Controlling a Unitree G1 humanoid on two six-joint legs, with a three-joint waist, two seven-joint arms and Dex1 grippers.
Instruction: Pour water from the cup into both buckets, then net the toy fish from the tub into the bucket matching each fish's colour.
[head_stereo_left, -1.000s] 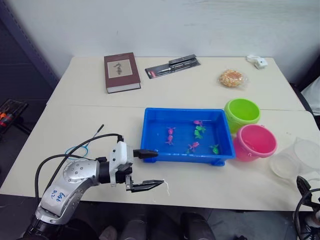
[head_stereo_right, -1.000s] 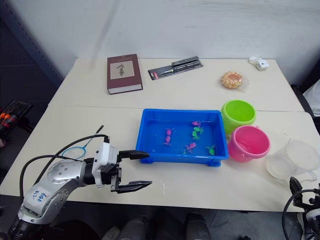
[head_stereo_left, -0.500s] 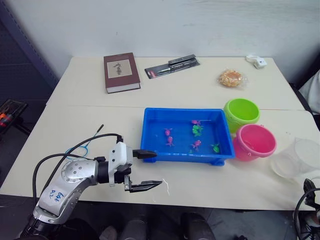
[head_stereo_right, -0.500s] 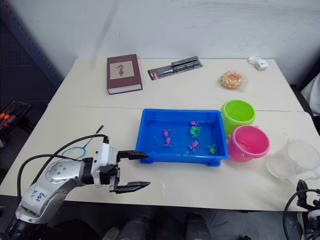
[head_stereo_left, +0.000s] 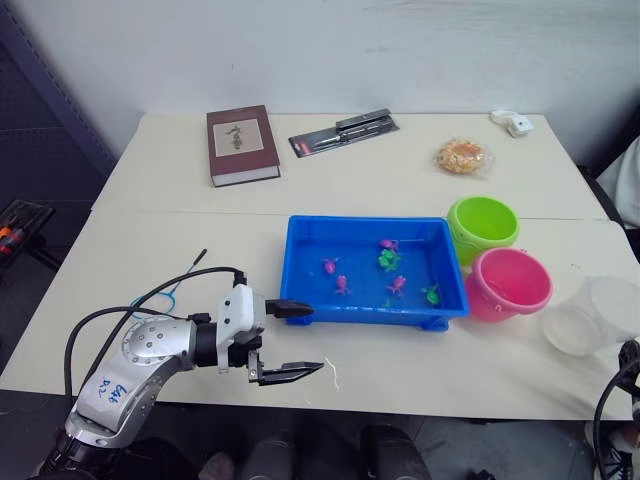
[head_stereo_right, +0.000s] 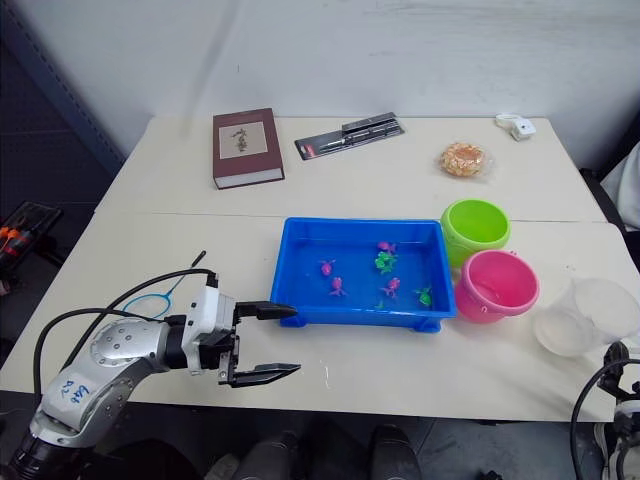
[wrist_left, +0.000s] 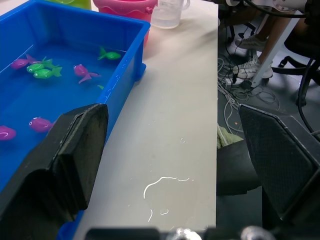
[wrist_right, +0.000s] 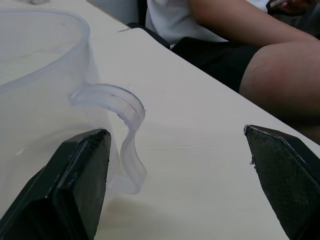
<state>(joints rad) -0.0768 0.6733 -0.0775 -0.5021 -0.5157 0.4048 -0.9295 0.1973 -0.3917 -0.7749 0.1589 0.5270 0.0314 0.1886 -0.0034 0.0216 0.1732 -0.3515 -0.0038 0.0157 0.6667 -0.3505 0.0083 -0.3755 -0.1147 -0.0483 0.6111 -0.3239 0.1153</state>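
Both grippers gape empty — the right gripper (wrist_right: 175, 187) faces the cup (wrist_right: 42, 100) handle just ahead, ready to grasp; left gripper (head_stereo_left: 292, 340) waits beside the tub (head_stereo_left: 300, 262).

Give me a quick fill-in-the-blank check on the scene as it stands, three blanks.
1. The pink bucket stands nearer the robot than the ____ bucket.
2. The fish float in the ____.
3. The left gripper is ____, over bare table near the tub's corner.

Missing words: green; tub; open
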